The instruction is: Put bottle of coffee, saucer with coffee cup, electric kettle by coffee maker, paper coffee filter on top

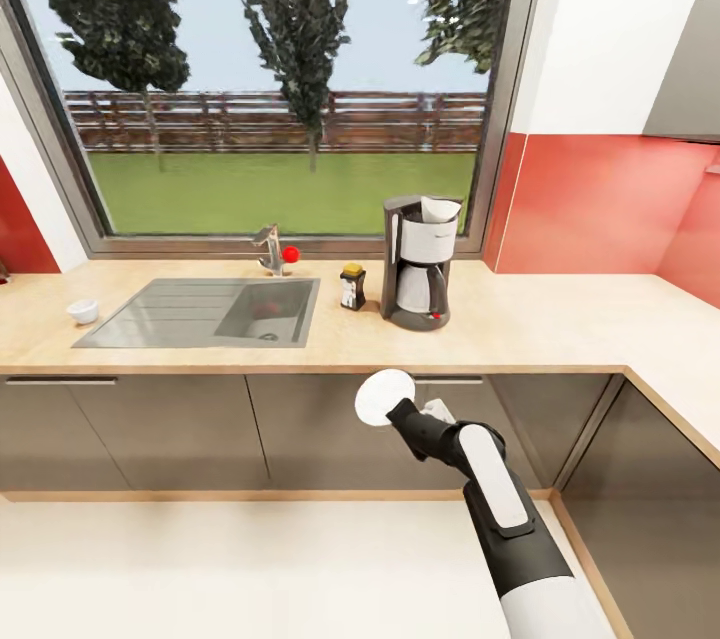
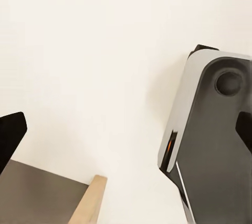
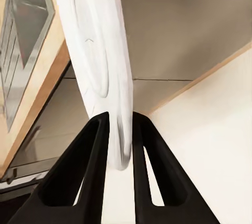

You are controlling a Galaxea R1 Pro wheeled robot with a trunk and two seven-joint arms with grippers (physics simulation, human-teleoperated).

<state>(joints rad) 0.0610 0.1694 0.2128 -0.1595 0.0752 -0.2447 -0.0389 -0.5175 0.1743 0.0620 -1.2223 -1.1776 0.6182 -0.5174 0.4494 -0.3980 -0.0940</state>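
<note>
The coffee maker point(image 1: 420, 264) stands on the countertop point(image 1: 560, 319) under the window, with the white paper coffee filter point(image 1: 440, 210) on its top. Just left of it is the bottle of coffee point(image 1: 352, 287). The coffee cup point(image 1: 83, 310) sits far left, beyond the sink. My right gripper point(image 1: 403, 411) point(image 3: 119, 129) is shut on the rim of the saucer point(image 1: 384, 396) point(image 3: 97, 50), held on edge in front of the cabinet fronts, just below the counter edge. My left gripper point(image 2: 126, 134) is open over the floor. The electric kettle and kitchen shelf are out of view.
A steel sink point(image 1: 200, 312) with a faucet point(image 1: 271, 251) is set into the counter left of the bottle. The worktop turns a corner at the right point(image 1: 680, 399). Grey cabinet fronts point(image 1: 180, 429) run below. Free counter lies right of the coffee maker.
</note>
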